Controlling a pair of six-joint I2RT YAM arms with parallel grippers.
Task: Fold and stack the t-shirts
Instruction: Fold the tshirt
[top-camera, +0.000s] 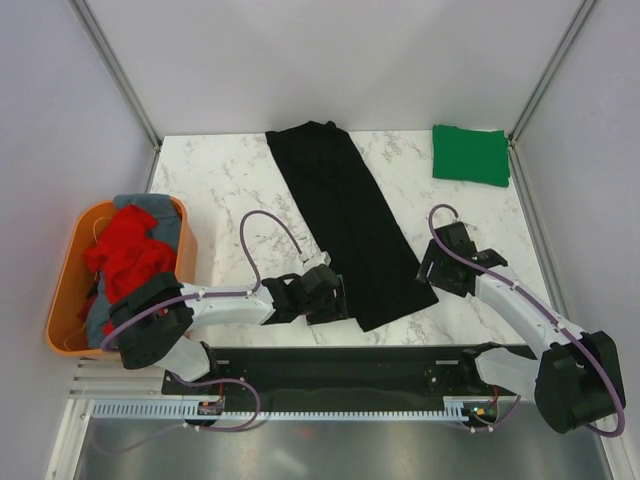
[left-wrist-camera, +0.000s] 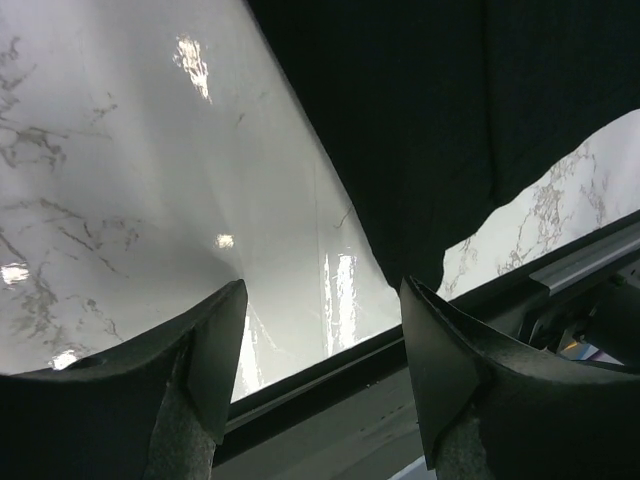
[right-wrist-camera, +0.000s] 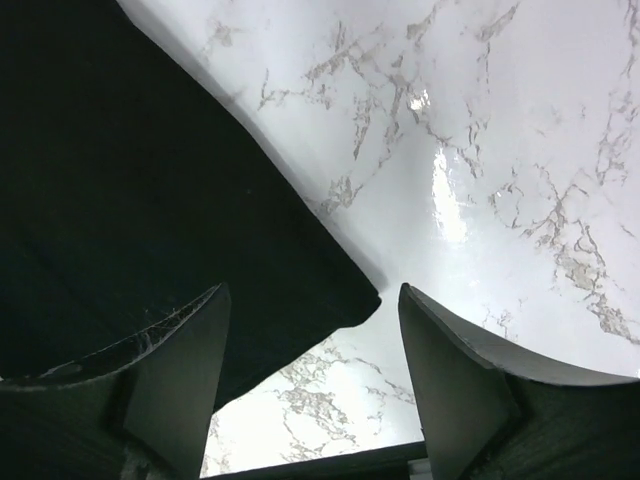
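Note:
A black t-shirt (top-camera: 350, 220) lies folded into a long strip that runs diagonally from the back of the marble table (top-camera: 220, 190) to its near edge. A green t-shirt (top-camera: 470, 153) lies folded at the back right. Red (top-camera: 125, 250) and grey (top-camera: 160, 215) t-shirts are bunched in the orange tub (top-camera: 65, 290). My left gripper (top-camera: 333, 298) sits at the strip's near left corner, open and empty (left-wrist-camera: 320, 340), with the black cloth (left-wrist-camera: 450, 120) beyond its tips. My right gripper (top-camera: 428, 270) is at the near right corner, open (right-wrist-camera: 315, 370), the cloth's corner (right-wrist-camera: 330, 290) just past its fingers.
The orange tub hangs off the table's left edge. A black rail (top-camera: 350, 365) runs along the near edge under both arms. Grey walls and metal posts (top-camera: 120, 75) close in the back and sides.

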